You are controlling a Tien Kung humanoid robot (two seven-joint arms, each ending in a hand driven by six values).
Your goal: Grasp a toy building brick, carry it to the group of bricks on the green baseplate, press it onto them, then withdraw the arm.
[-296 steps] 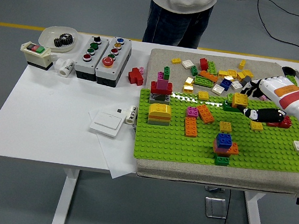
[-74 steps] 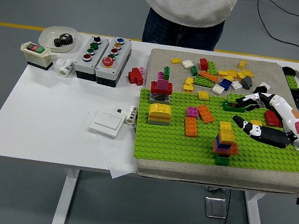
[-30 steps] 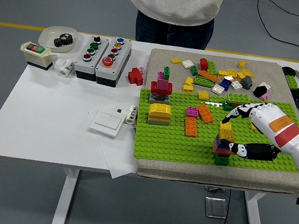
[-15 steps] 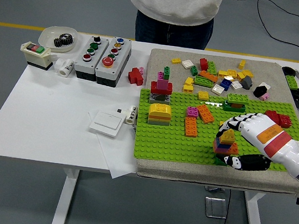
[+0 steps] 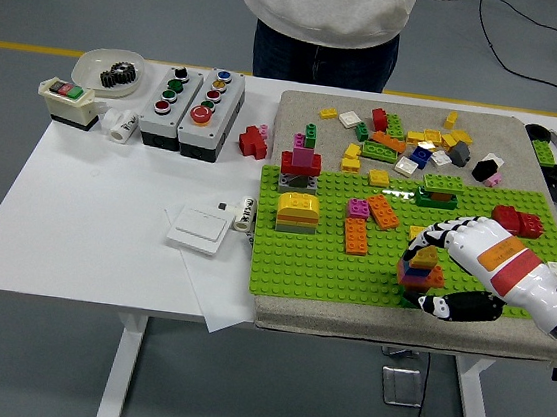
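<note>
My right hand (image 5: 430,271) is cupped over the brick stack (image 5: 419,268) near the front of the green baseplate (image 5: 313,263), its fingers (image 5: 429,229) arched above the yellow brick (image 5: 424,254) topping the stack and the thumb low beside the base; I cannot tell whether it actually grips the brick. On the worktop (image 5: 87,207) at far left, the white dish (image 5: 98,69) holds a dark gear (image 5: 119,73). Loose bricks (image 5: 397,137) lie scattered on the grey mat (image 5: 300,105) behind the baseplate. A person (image 5: 325,23) stands at the far side. Half a second ago the hand sat slightly higher; the stack has not moved.
</note>
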